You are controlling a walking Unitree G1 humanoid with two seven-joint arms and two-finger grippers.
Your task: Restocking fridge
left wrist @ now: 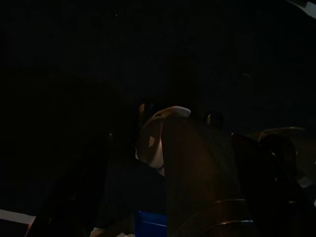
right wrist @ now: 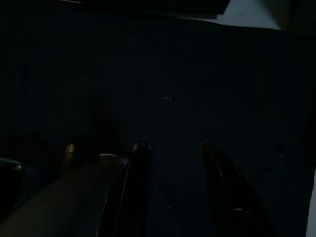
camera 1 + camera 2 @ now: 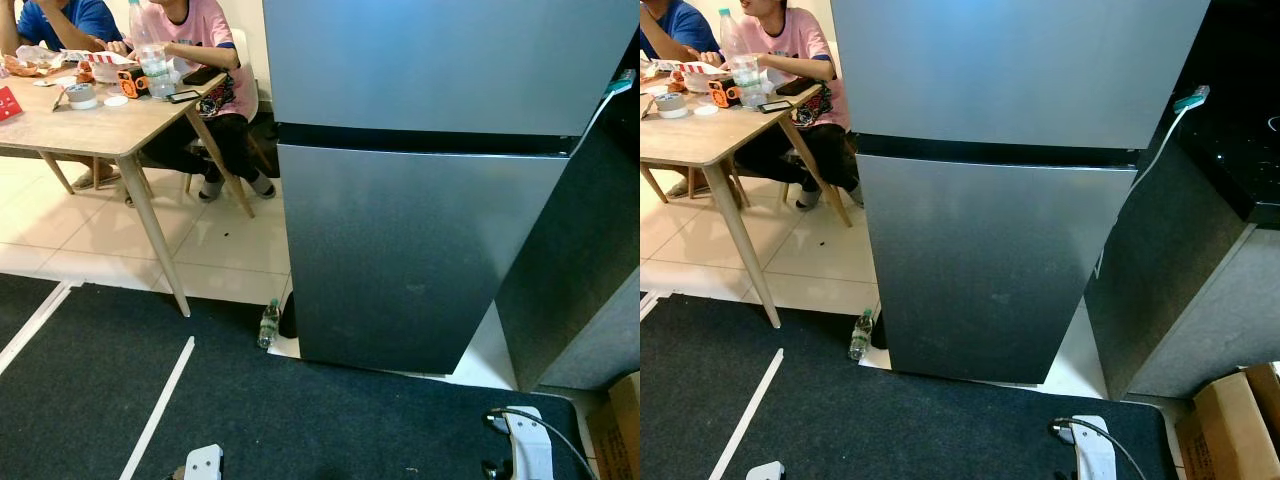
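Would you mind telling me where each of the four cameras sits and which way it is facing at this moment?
Left eye view: on the head, looking forward and down at the closed fridge; both white wrists show at the bottom edge.
Right eye view: beside it, same scene; both share the fridge, the water bottle on the floor and the wooden table.
Left wrist view: on the idle left arm, very dark; little can be made out.
Right wrist view: along the right gripper, fingers apart, facing the dark carpet, which the eye views share.
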